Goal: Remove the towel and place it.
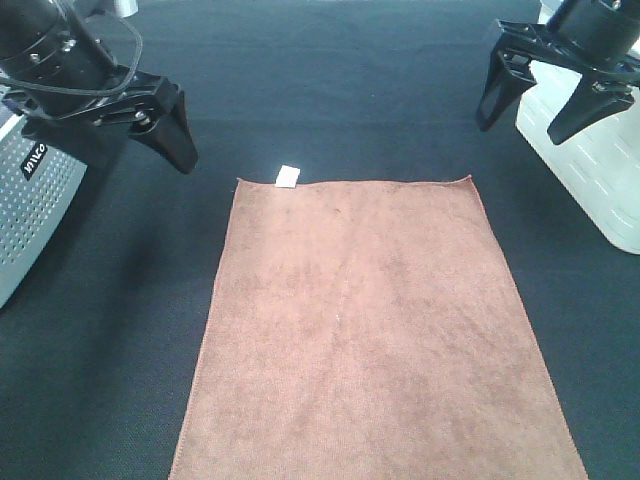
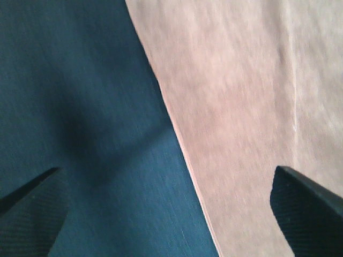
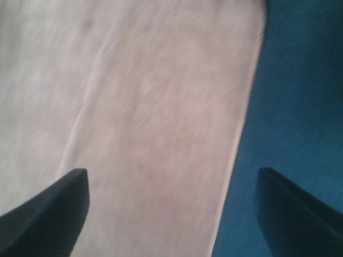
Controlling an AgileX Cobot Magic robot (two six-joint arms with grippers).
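The brown towel (image 1: 370,330) lies spread flat on the black table cloth (image 1: 330,80), with its small white tag (image 1: 287,176) at the far left corner. My left gripper (image 1: 115,135) is open and empty, raised off the towel's far left corner. The left wrist view shows the left gripper (image 2: 166,176) over the towel's (image 2: 241,107) left edge. My right gripper (image 1: 525,125) is open and empty, raised off the far right corner. The right wrist view shows the right gripper (image 3: 171,176) over the towel's (image 3: 150,107) right edge. The towel's near end runs out of the high view.
A grey perforated box (image 1: 30,200) stands at the left edge of the table. A white ribbed container (image 1: 590,170) stands at the right edge. Bare black cloth surrounds the towel on the far side and on both flanks.
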